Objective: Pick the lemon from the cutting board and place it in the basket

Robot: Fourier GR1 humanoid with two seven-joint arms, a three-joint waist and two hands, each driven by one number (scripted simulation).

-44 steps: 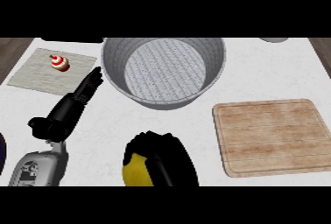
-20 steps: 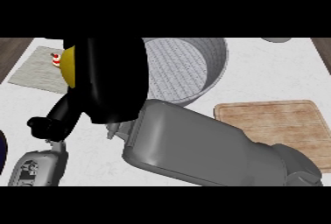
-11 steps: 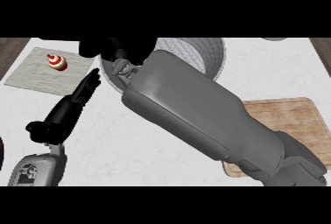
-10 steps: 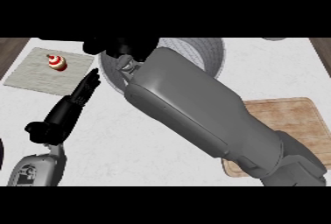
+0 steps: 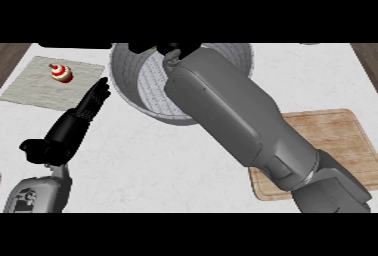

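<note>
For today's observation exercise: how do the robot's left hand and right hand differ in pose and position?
The left hand rests low at the view's left with straight fingers, beside the basket; the right hand reaches far over the basket's rim. The left hand shows fully; the right hand is mostly cut off by the view's top edge. Both are black on grey forearms.

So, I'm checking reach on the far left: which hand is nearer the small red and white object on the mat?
Left. The left hand lies open just right of the red and white object. The right hand is farther right, over the basket.
</note>
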